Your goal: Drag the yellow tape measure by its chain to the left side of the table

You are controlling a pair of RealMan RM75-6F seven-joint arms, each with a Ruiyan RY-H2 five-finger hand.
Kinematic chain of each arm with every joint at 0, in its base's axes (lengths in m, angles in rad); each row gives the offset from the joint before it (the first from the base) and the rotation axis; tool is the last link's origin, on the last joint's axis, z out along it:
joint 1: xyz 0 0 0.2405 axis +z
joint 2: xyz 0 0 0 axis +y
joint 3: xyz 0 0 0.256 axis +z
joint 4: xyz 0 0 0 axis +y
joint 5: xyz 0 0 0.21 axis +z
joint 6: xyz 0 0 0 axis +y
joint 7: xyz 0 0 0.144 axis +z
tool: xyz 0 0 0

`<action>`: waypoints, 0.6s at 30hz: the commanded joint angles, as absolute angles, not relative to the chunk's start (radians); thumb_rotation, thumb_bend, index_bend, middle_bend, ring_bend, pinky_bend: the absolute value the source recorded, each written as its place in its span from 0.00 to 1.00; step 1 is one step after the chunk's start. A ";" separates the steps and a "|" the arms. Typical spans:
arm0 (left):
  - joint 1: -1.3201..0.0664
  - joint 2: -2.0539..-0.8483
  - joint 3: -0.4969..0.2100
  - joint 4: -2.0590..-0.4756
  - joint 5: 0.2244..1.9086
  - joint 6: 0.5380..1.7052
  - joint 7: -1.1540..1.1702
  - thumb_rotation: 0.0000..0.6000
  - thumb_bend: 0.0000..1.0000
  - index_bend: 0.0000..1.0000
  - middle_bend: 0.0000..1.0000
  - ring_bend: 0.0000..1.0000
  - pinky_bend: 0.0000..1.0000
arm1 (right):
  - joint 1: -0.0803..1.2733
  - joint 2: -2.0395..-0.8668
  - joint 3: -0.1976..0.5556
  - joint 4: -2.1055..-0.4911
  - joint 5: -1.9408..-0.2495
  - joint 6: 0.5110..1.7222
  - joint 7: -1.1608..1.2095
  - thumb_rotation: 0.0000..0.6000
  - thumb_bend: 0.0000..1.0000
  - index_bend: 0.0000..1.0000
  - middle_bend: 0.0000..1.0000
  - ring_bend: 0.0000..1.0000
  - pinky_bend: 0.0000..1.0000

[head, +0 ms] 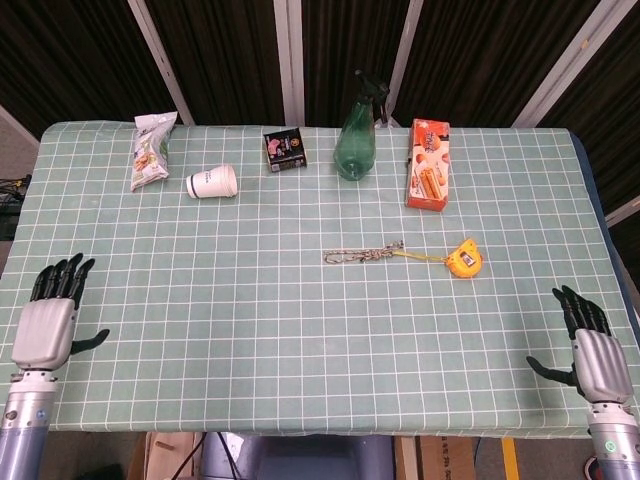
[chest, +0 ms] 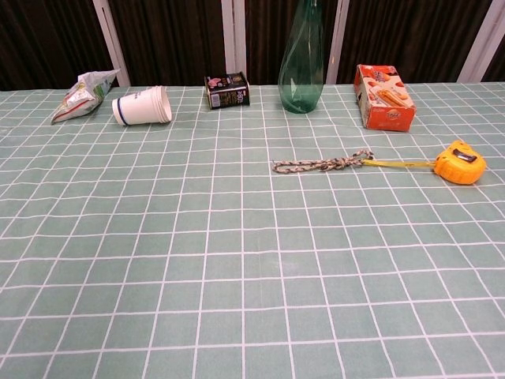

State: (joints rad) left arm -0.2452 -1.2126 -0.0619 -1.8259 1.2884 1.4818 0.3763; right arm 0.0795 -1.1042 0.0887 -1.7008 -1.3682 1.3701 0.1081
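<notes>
The left hand [head: 48, 322] hangs at the near left corner of the table [head: 200, 300], palm down, fingers spread and pointing away from the robot, holding nothing; the right hand [head: 592, 350] mirrors it at the near right corner, equally spread and empty. The right looks parked at the table's edge while the left moves forward and to the right, both well apart from every object, which suggests the reach has begun. The yellow tape measure [head: 465, 258] lies flat right of centre, with a short run of yellow tape drawn out toward 9 o'clock to meet the chain [head: 363, 254], which stretches straight on toward 9 o'clock in a neat line. That layout suits the job: the chain's free end points toward the left side, so a pull along its length should bring the case sliding after it. From the left hand the chain's free end lies at roughly 2 o'clock, well apart; from the right hand the tape measure sits at about 11 o'clock, nearer but still clear. The chest view shows chain and case plainly and neither hand. Along the far edge stand a snack bag [head: 150, 150], a tipped paper cup [head: 212, 182], a small dark box [head: 284, 148], a green spray bottle [head: 356, 142] and an orange carton [head: 428, 164], all out of the dragging path.
</notes>
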 commanded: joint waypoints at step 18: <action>-0.832 -1.404 -0.348 -1.702 0.900 0.995 0.724 1.00 0.13 0.27 0.00 0.00 0.00 | 0.086 -1.097 0.097 -1.711 -1.344 1.346 0.151 1.00 0.18 0.00 0.00 0.00 0.00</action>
State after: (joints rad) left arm -0.7729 -1.3465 -0.3274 -1.7589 0.9510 1.0387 0.6818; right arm 0.0856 -1.0974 0.0963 -1.7104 -1.3453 1.3476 0.1497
